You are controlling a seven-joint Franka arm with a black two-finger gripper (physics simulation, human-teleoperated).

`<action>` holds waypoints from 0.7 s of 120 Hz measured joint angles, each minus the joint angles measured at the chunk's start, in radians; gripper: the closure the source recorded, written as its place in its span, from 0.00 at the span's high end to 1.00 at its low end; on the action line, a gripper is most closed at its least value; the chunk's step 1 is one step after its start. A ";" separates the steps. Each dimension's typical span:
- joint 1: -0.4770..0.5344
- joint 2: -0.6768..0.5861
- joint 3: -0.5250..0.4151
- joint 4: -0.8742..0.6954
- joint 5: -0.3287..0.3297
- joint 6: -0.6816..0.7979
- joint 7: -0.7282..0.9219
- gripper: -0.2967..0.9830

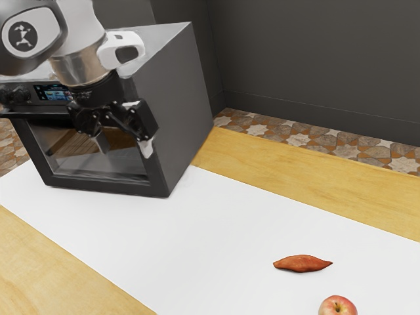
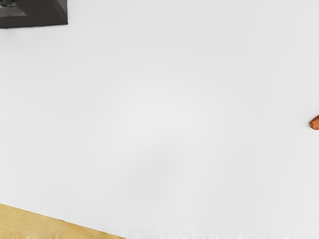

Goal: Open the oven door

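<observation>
A: End effector first. State?
B: Black two-finger gripper (image 1: 125, 146), released, fingers apart. It hangs pointing down in front of the oven. Contact with the door: can't tell.
A: Arm?
B: White arm with a metallic wrist section (image 1: 77, 64), coming in from the exterior view's upper left.
A: Task thing?
B: Oven door (image 1: 105, 186), dark frame, glass window, just behind the fingers. Shut, flush with the front of the dark grey, box-shaped oven (image 1: 177, 105).
A: Handle?
B: Dark horizontal bar (image 1: 33, 117) along the door's top. The part in sight runs toward the exterior view's left of the gripper, higher than its fingertips. Above that, a lit display (image 1: 54, 92) and dark round knobs (image 1: 20, 93).
A: Under it?
B: Flat white mat (image 1: 197, 243) under the oven's front, on a light-brown wooden table (image 1: 295, 184).
A: Further out?
B: Reddish-brown sweet potato, tapered at both ends (image 1: 302, 264), lying on the mat, well apart from the oven, toward the exterior view's right. Red-and-yellow apple (image 1: 338, 307) near it, nearer the camera.
A: Background?
B: Patterned tile floor (image 1: 315, 140) past the table's far edge, then a dark grey wall (image 1: 321, 59).
A: Wrist view?
B: White mat, a dark oven corner, one tip of the sweet potato, a strip of wood.
</observation>
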 joint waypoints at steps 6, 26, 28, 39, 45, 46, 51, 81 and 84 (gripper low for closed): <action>0.006 -0.010 0.000 -0.015 0.003 -0.014 -0.055 0.77; 0.068 -0.286 0.165 -0.329 0.086 0.037 -0.207 0.77; 0.073 -0.294 0.196 -0.345 0.077 0.061 -0.223 0.76; 0.101 -0.300 0.302 -0.375 -0.005 0.255 -0.324 0.77; 0.128 -0.286 0.321 -0.379 -0.060 0.354 -0.373 0.77; 0.132 -0.283 0.323 -0.379 -0.067 0.368 -0.380 0.77; 0.148 -0.262 0.327 -0.380 -0.094 0.439 -0.415 0.77; 0.187 -0.162 0.329 -0.406 -0.154 0.769 -0.616 0.77; 0.191 -0.141 0.329 -0.398 -0.156 0.788 -0.633 0.77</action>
